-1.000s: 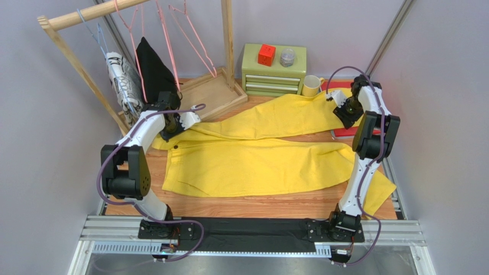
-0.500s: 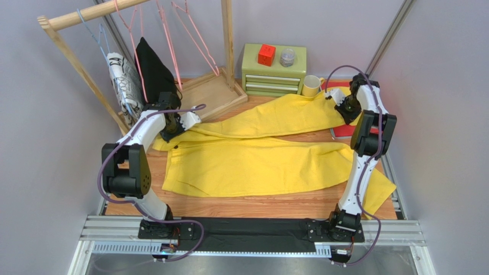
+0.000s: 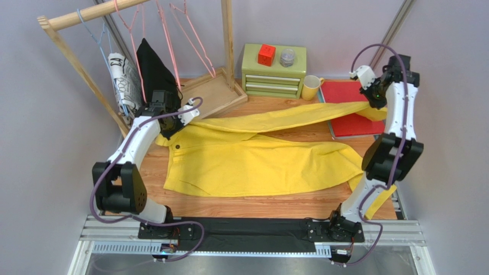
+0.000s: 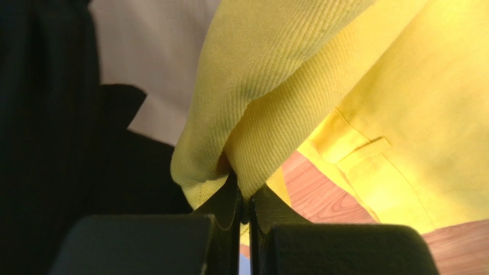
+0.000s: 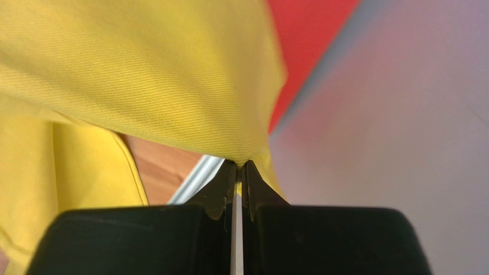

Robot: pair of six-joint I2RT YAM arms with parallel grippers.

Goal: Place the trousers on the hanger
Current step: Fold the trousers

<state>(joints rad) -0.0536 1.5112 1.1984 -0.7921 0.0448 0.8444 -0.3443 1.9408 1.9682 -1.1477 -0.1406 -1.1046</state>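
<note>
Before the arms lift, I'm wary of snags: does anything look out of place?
The large bright yellow cloth trousers are pinched by the left fingers and right fingers along one leg only; the other leg lies flat, its cuff hanging off the wooden table's right near edge.

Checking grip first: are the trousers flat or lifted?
Partly lifted: left claw and right claw pinch the trousers, one leg stretched between; rest lies flat.
</note>
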